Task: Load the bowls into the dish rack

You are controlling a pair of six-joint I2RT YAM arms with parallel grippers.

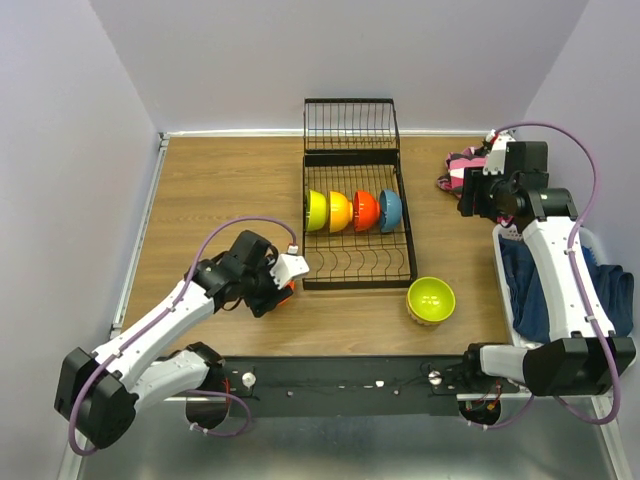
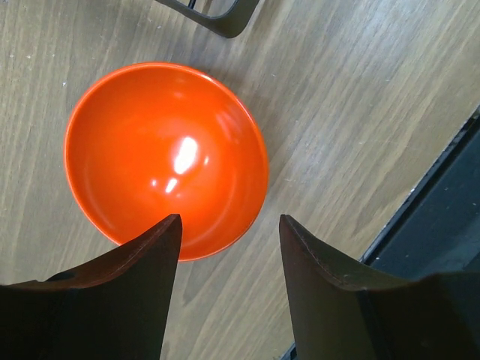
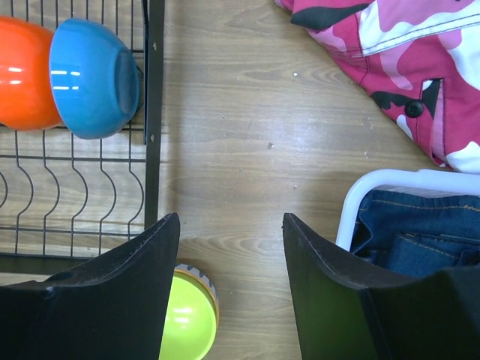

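pale wood table (image 1: 220, 190) ran between plain white walls, with the black wire dish rack (image 1: 358, 284) standing near its middle. four bowls stood on edge in a row across the rack: a yellow-green bowl (image 1: 316, 211), a yellow-orange bowl (image 1: 340, 211), a red-orange bowl (image 1: 366, 211) and a blue bowl (image 1: 390, 210). two more sat upright on the wood. an orange bowl (image 2: 165, 157) lay just beside the rack's near left corner, under the left gripper (image 2: 230, 225), whose fingers were spread apart with nothing between them. in the wrist view one finger overlapped the bowl's near rim and the other hung outside it, but whether either touched could not be told. a lime green bowl (image 1: 430, 300) rested near the rack's near right corner. the right gripper (image 3: 230, 221) hovered over bare wood between the rack and a white laundry basket (image 3: 375, 184), its fingers likewise apart and empty, with a pink garment (image 3: 375, 52) beyond.

the bowls looked light, rigid and glossy, so probably slippery and liable to chip if dropped. a pinch across the rim wall, one finger inside and one outside, seemed the surest hold, followed by a tilt onto edge to seat the bowl in the free tines nearer than the row.
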